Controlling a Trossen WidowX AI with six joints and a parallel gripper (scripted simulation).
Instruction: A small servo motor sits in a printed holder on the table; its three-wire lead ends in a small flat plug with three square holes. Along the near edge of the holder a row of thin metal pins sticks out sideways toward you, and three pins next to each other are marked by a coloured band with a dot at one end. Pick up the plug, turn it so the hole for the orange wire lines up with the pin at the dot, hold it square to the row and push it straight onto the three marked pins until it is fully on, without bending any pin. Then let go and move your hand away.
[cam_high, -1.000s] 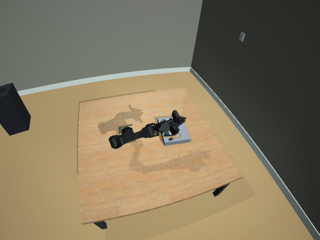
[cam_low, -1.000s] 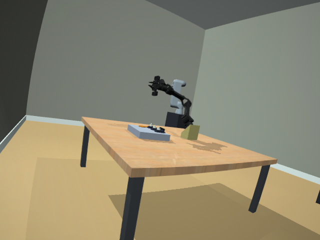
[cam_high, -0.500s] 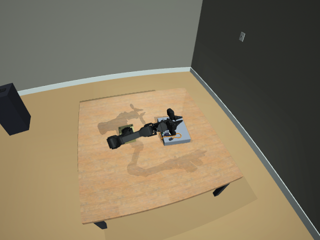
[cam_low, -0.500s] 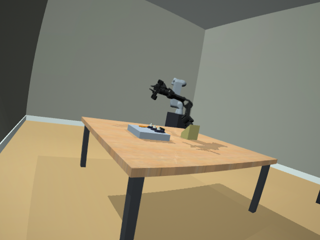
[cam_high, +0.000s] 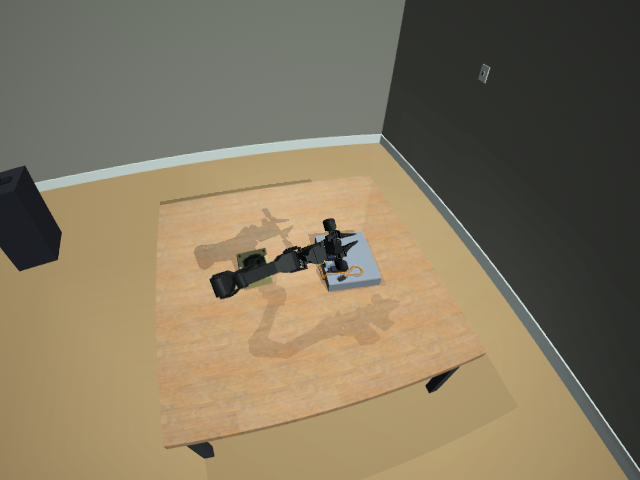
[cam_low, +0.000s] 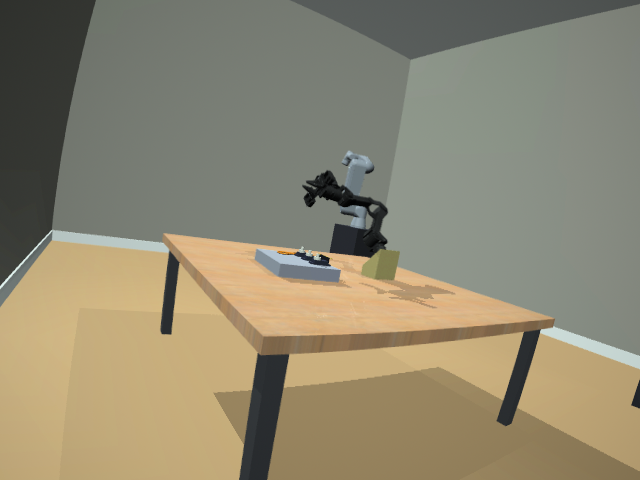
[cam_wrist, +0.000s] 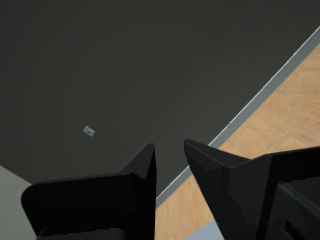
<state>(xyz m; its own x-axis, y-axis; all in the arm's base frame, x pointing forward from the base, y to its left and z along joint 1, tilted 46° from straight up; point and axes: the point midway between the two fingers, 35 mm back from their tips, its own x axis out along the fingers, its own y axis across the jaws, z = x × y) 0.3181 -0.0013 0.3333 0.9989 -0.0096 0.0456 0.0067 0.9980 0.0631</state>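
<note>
A grey-blue block (cam_high: 368, 260) (cam_low: 310, 272) (cam_wrist: 207, 233) lies on the table. Small dark parts with white tops (cam_low: 317, 257) stand along one side of it; in the top view the arm covers much of them. The orange lead (cam_high: 356, 268) (cam_low: 285, 252) lies looped on the block. A small dark piece (cam_high: 341, 278), apparently the plug, lies at the lead's end on the block's top. The pins, coloured band and dot are too small to make out. My gripper (cam_high: 356, 237) (cam_low: 304, 184) (cam_wrist: 169, 147) is partly open and empty, high above the block, its fingertips pointing outward toward the dark wall.
The arm's base stands at an olive wedge-shaped mount (cam_high: 263, 280) (cam_low: 387, 265) on the wooden table (cam_high: 217, 382) (cam_low: 392, 320). A pale second arm (cam_low: 354, 178) on a dark pedestal (cam_low: 345, 239) shows behind my arm in the exterior view. Arm shadows fall across the table.
</note>
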